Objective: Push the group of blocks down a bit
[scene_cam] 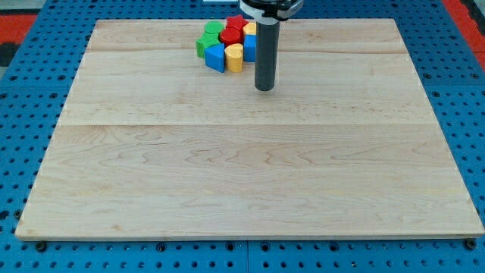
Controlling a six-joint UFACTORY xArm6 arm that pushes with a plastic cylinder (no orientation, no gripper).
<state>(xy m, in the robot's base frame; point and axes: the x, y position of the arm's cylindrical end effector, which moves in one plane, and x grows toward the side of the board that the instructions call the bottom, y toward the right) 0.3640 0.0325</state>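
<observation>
In the camera view, the group of blocks sits huddled near the top edge of the wooden board (pixel 242 174), a little left of the middle. The pieces touch one another in a tight cluster. At the cluster's left is a green block (pixel 204 45), with a second green block (pixel 213 29) above it. A red block (pixel 231 35) lies in the middle, and another red block (pixel 237 23) sits above it toward the view's top. Along the lower edge stand a blue block (pixel 216 57) and, just to its right, a yellow cylinder-like block (pixel 235 57). A further blue block (pixel 249 47) and a bit of another yellow one (pixel 249 29) are partly hidden behind the rod.

The dark rod (pixel 265 53) comes down from the view's top, covering the cluster's right side. My tip (pixel 264 88) rests on the board just below and to the right of the blocks, near the yellow cylinder-like block but apart from it. The tool is a plain rod, with nothing to spread or pinch.

Around the board lies a blue pegboard surface (pixel 30 91); red patches (pixel 19 19) show in the top corners.
</observation>
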